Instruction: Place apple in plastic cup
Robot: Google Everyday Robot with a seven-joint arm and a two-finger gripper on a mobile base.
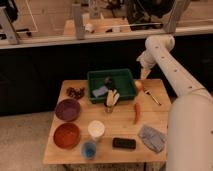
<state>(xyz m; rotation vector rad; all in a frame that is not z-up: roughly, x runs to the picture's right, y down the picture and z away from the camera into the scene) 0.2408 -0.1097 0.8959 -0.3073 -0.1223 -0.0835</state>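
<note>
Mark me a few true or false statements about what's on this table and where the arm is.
1. The apple is in the plastic cup. False: it lies on the table, beside the green tray.
2. The gripper hangs open just above the apple. True.
3. The plastic cup stands next to the white cup. True.
4. The chili pepper lies inside the green tray. False: it lies on the table.

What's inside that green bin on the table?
A dark round object and a blue item lie in the green bin. Its front wall may hide more. The hand hangs just beyond its right edge, near the apple.
</note>
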